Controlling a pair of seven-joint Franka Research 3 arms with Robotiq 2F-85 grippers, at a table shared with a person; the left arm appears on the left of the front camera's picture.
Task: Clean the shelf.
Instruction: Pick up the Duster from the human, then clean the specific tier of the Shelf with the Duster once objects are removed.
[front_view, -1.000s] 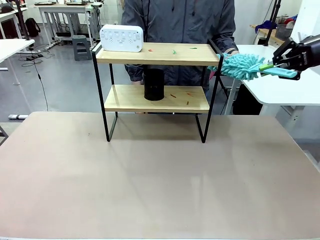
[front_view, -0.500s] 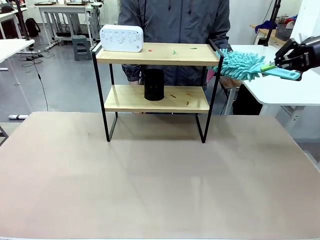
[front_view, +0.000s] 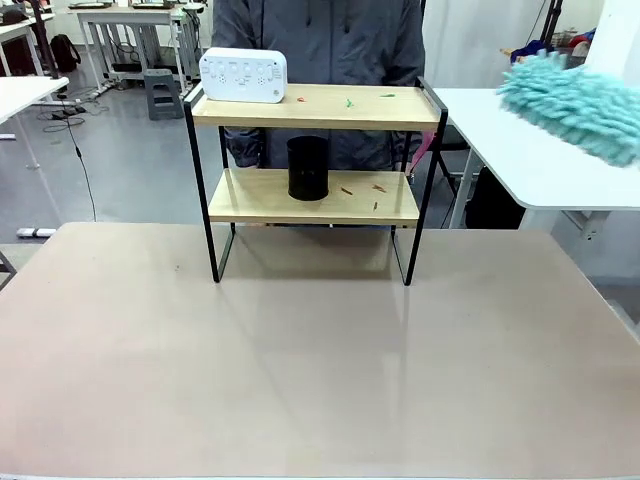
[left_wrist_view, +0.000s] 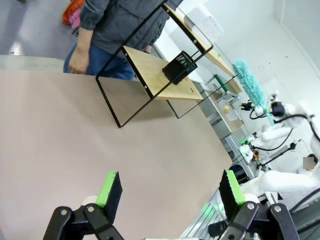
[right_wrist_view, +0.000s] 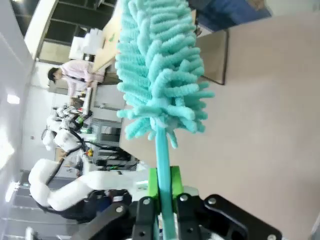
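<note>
Duster (right_wrist_view: 159, 75) clamped in right tool (right_wrist_view: 163, 181).

No text, label, brand or number can be read. The white box (front_view: 243, 75) on the top board of the shelf (front_view: 320, 110) carries rows of small grey marks on its front face, but they are too small and blurred to make out.

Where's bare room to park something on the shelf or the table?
Table: bare from the shelf legs to the near edge. Lower board: bare left of the black cup. Top board: right of the white box, only small scraps. Crowded: top left, and beside the duster.
</note>
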